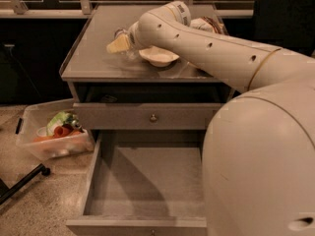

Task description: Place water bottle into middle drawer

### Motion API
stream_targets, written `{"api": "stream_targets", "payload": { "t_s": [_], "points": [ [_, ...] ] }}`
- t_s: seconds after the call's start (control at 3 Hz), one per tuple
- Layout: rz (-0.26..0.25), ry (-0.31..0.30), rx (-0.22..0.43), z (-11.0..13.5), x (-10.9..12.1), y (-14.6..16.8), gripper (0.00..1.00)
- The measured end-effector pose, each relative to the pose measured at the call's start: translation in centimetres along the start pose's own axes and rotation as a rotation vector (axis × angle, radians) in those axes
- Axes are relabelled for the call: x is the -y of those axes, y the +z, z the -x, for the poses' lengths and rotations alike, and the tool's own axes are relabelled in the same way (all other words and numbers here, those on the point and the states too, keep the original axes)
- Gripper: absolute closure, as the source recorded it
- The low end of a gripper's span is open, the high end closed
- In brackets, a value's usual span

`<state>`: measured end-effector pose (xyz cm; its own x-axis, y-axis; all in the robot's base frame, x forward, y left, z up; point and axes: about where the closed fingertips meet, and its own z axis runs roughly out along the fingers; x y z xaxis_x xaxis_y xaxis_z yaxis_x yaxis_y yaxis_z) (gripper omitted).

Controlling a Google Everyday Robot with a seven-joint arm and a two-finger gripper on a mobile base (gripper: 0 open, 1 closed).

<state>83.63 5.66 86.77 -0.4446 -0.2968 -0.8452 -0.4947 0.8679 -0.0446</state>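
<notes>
My gripper (118,44) is over the left-middle of the cabinet top, just left of the white bowl (158,57); my arm reaches to it from the lower right. The water bottle (127,53) shows only as a clear crinkled patch on the top at the gripper, mostly hidden by my wrist. I cannot tell whether the gripper holds it. The middle drawer (147,181) is pulled fully out below, and its bare grey floor has nothing on it.
The upper drawer front with a round knob (153,117) is slightly ajar above the open drawer. A snack bag (211,24) lies behind my arm on the top. A clear plastic bin (54,134) of items and a black stand leg (22,183) are on the floor at the left.
</notes>
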Motion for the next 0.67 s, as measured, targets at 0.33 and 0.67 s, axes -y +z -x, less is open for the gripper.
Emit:
{"api": "stream_targets", "payload": {
  "t_s": [0.33, 0.67],
  "points": [
    [-0.034, -0.034, 0.027, 1.42, 0.53, 0.15, 0.00],
    [-0.035, -0.052, 0.035, 1.92, 0.44, 0.77, 0.00]
  ]
}}
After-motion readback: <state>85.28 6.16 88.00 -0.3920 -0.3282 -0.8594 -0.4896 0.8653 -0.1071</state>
